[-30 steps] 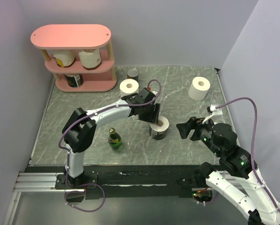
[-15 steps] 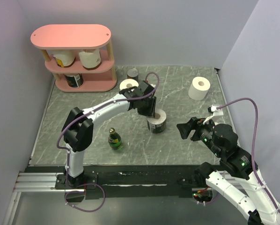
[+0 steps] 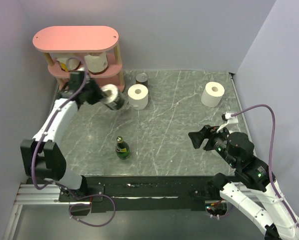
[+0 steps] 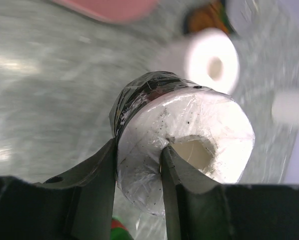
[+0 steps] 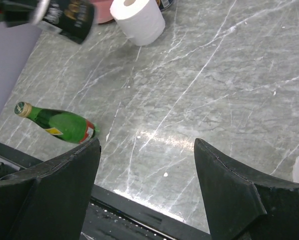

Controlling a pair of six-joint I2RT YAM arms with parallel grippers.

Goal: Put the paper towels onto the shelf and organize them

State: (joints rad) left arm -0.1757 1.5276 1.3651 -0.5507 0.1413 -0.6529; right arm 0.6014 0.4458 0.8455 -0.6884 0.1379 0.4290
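My left gripper (image 3: pixel 102 94) is shut on a dark-wrapped paper towel roll (image 3: pixel 114 99), one finger inside its hollow core and the other outside its wall (image 4: pixel 184 127). It holds the roll tilted in the air just in front of the pink shelf's right end. Two rolls (image 3: pixel 69 63) (image 3: pixel 96 62) stand on the shelf's middle board. A plain white roll (image 3: pixel 138 96) stands on the table near the held one, and another white roll (image 3: pixel 212 93) stands at the far right. My right gripper (image 3: pixel 199 139) hangs open over the near right of the table, holding nothing (image 5: pixel 147 142).
A green glass bottle (image 3: pixel 122 148) stands near the front middle of the table and shows in the right wrist view (image 5: pixel 54 122). A small tin can (image 3: pixel 142 78) stands behind the white roll. Grey walls close in the left, back and right sides.
The left gripper closed on the dark-wrapped roll at the table's middle, lifted it and swung it left and back to in front of the shelf. The right arm has not moved.
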